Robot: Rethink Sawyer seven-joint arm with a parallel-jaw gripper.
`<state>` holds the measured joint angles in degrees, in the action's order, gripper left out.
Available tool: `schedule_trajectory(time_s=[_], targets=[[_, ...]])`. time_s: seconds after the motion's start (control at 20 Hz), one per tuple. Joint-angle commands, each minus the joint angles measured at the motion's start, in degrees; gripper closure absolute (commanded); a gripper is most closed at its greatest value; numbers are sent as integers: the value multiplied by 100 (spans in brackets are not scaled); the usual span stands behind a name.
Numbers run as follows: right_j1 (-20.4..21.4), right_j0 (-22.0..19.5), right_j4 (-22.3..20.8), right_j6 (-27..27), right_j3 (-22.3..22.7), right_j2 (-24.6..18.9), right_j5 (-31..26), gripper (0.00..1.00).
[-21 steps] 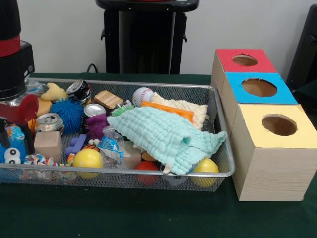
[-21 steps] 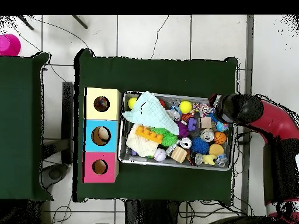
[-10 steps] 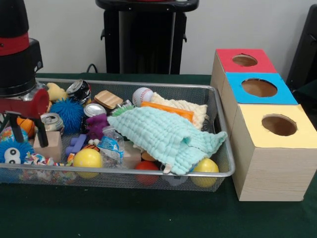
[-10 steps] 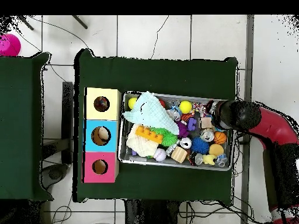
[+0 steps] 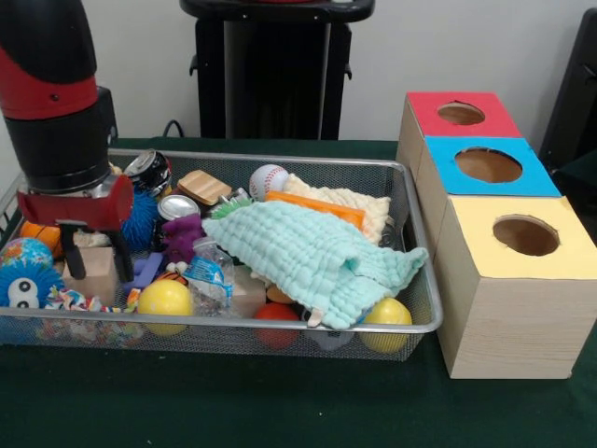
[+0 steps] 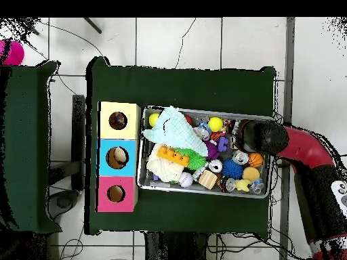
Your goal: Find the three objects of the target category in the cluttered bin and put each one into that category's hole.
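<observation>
Shifted inward over the bin's end since a second ago: gripper [image 5: 93,266], now above the wooden block [image 5: 93,278] rather than at the rim. Two black fingers [image 5: 123,262] spread apart, pointing down on either side of the block, nothing pinched between them.

Wire-mesh bin [image 5: 410,243] packed with clutter on the green table [image 5: 280,411]: pale green cloth [image 5: 312,252] draped across the right half, cream cloth [image 5: 359,207] and orange bar [image 5: 312,207] behind it, baseball [image 5: 269,180] near the far wall. Yellow ball [image 5: 164,301], red ball [image 5: 277,317] and second yellow ball [image 5: 387,317] along the near wall. Silver can [image 5: 177,206], purple toy [image 5: 182,238], crushed plastic bottle [image 5: 210,275] and spiky blue ball [image 5: 140,224] beside the arm.

Three wooden boxes just beside the bin, in a row: red-topped box [image 5: 462,114], blue-topped box [image 5: 488,166], yellow-topped box [image 5: 522,238], each with a round hole. Target category not discernible from either view.
</observation>
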<state>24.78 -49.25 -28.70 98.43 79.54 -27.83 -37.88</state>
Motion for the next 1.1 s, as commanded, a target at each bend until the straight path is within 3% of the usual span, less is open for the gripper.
schedule_trajectory(time_s=[0.05, 1.1], targets=[[-289, -68, -645, -1491, 372, -550, 459, 0], [-429, -199, -1353, -1467, -41, -399, 213, 0]])
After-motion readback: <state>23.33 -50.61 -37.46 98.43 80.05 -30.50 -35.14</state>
